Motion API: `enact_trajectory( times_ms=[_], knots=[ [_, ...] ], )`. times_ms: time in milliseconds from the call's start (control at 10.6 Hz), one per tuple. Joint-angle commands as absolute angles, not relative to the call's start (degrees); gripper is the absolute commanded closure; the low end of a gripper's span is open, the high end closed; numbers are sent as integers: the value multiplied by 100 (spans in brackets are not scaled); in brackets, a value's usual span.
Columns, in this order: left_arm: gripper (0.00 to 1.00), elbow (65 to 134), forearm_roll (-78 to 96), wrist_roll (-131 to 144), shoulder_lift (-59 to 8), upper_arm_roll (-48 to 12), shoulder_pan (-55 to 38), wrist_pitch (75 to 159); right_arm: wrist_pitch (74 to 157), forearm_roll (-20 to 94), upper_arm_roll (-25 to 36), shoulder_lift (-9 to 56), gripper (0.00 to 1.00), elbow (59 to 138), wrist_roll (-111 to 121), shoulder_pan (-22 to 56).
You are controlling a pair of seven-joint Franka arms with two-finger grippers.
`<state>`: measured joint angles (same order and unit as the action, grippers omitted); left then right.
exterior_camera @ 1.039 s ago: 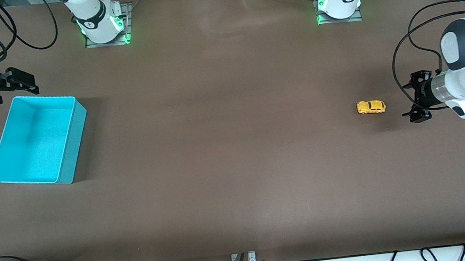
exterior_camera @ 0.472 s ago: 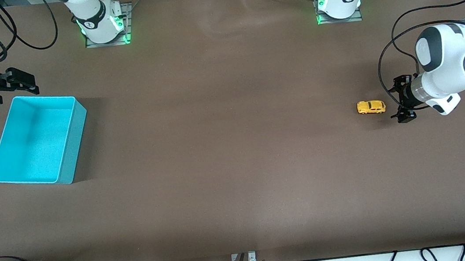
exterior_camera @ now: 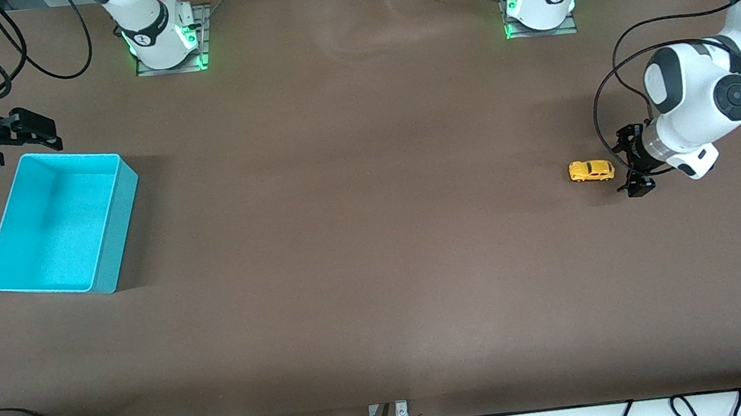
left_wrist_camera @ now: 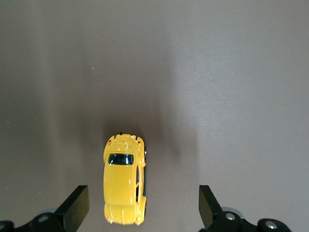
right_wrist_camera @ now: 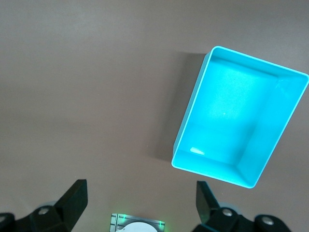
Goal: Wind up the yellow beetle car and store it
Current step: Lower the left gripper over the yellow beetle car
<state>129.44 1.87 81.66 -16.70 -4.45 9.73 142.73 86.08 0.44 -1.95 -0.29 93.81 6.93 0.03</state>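
- Right hand (exterior_camera: 29, 133) waits open over the desk (exterior_camera: 378, 270) beside the bin (exterior_camera: 115, 257).
- Car (exterior_camera: 591, 170) sits on the desk, toward the left arm's end.
- Left hand (exterior_camera: 632, 162) has closed in on it, open, not yet gripping; grasp looks next.

White arms, black cables, black fingers (left_wrist_camera: 77, 205), green base lights.

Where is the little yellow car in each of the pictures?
Front view: the yellow beetle car sits on the brown table, toward the left arm's end, beside the open left gripper.
Left wrist view: the car shows low, between the gripper's fingers.
Right wrist view: not in it.
Shared landmark: the left gripper.
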Motion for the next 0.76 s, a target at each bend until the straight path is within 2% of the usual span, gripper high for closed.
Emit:
enact_trajectory(
  times_ms=[0, 661],
  knots=[
    [0, 13131, 246, 8392, -1748, -457, 923, 14528, 8508, 158, -185, 9, 0, 9281, 791, -35],
    [0, 13385, 237, 8578, -1811, -466, 695, 14668, 8508, 158, -176, 9, 0, 9281, 782, -35]
  ],
)
